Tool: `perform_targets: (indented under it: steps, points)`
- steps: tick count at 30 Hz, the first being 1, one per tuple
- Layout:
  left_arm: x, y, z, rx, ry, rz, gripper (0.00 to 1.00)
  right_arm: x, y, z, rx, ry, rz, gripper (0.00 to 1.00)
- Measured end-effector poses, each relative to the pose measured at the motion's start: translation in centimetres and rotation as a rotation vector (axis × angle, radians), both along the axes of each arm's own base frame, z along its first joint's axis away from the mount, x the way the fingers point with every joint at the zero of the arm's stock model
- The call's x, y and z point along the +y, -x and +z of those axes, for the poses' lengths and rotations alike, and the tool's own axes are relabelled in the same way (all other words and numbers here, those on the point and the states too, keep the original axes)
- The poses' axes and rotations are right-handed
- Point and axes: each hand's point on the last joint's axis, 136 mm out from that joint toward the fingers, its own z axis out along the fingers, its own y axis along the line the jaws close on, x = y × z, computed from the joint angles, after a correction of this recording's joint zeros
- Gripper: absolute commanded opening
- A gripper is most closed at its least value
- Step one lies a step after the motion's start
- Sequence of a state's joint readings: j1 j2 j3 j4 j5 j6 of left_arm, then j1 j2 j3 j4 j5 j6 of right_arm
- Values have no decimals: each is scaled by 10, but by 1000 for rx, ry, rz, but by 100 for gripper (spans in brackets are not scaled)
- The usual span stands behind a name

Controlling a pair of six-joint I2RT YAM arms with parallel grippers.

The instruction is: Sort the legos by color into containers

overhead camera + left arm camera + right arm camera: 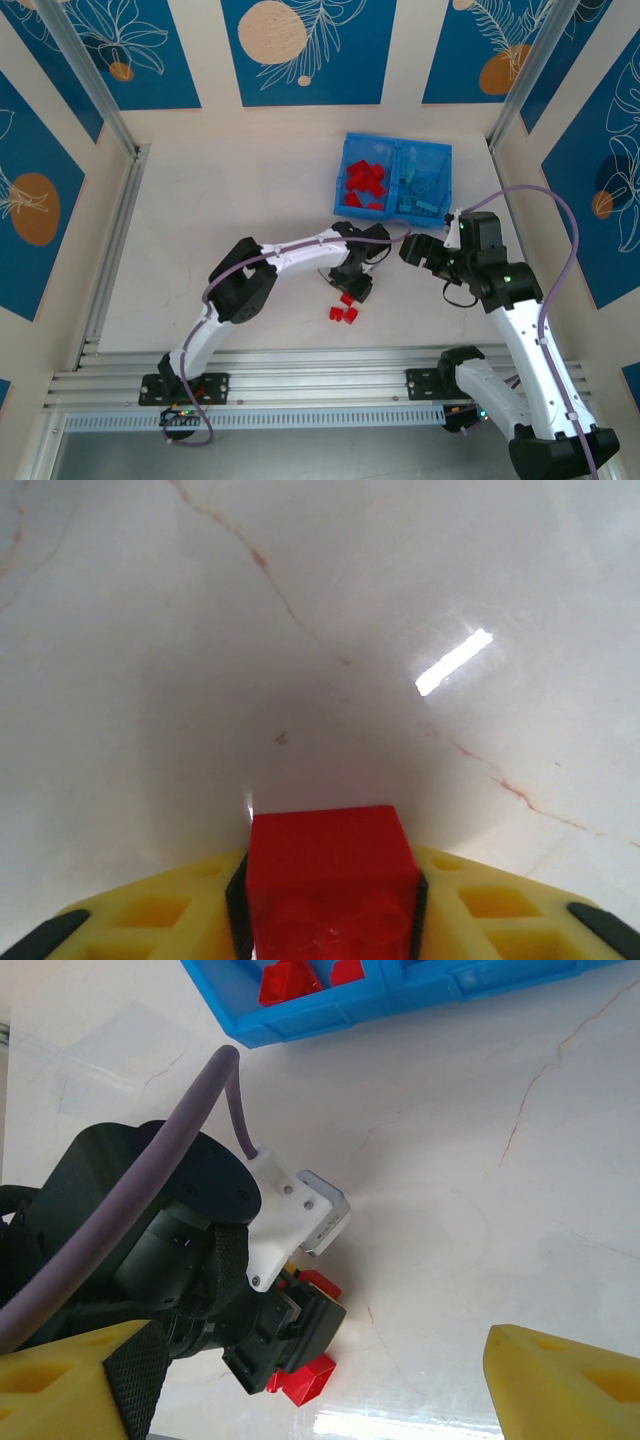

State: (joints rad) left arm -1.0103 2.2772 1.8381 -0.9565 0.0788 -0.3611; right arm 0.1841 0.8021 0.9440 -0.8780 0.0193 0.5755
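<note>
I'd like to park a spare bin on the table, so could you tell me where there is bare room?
The widest free patch is the left half of the table, between the wall rail and the left arm. Near the tray it is crowded: the left gripper, the right gripper and two loose red bricks.

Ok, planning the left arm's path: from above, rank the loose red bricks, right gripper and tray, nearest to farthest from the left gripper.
1. Loose red bricks, on the table right beside it.
2. Right gripper, off to its right.
3. Tray, farthest, toward the back wall.
</note>
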Motion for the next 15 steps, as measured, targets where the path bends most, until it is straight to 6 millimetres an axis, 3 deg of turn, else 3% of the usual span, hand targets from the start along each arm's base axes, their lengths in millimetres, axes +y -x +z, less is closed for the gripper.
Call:
perform_targets:
  steps: [2, 9, 12, 15]
  points:
    - [0, 0, 1, -1, 1, -2, 28, 0, 0, 0, 0, 0, 0, 84]
    - [4, -14, 8, -20, 26, 42, 26, 1, 0, 0, -1, -2, 6, 84]
    - [10, -46, 24, -70, 61, 103, 26, 5, 0, 5, -22, -21, 21, 84]
    - [7, -102, 65, -185, 157, 170, 26, 10, -2, 16, -76, -48, 41, 84]
